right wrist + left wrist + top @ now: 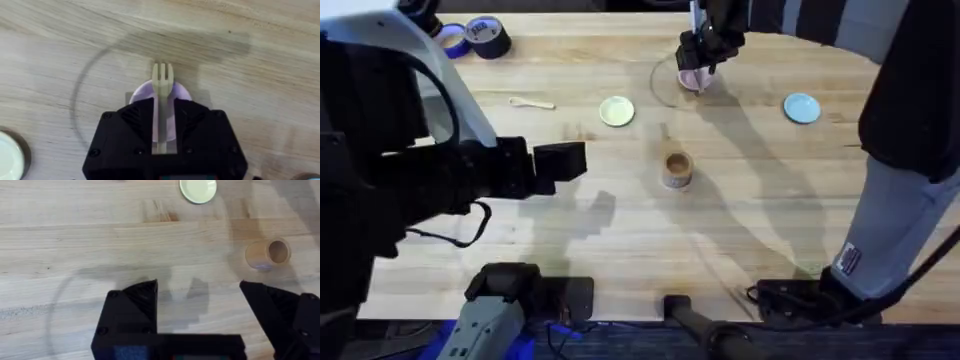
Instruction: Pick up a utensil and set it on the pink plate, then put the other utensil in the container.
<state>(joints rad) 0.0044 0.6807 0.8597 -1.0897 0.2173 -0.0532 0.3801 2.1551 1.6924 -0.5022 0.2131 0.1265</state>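
Observation:
At the far middle of the table my right gripper [698, 62] hangs over the pink plate [692, 82]. In the right wrist view it [163, 103] is slightly open around the handle of the wooden fork [162, 77], whose tines reach past the fingers over the pink plate [184, 93]. The wooden spoon [531, 101] lies on the table at the far left. The brown container [677, 168] [268, 255] stands upright mid-table. My left gripper [562, 160] [200, 297] is open and empty, raised above bare wood to the left of the container.
A pale yellow plate [616, 111] [198, 190] lies between spoon and pink plate, and a light blue plate [802, 108] sits at the far right. Two tape rolls [485, 37] rest at the far left corner. The left arm looms large at the left.

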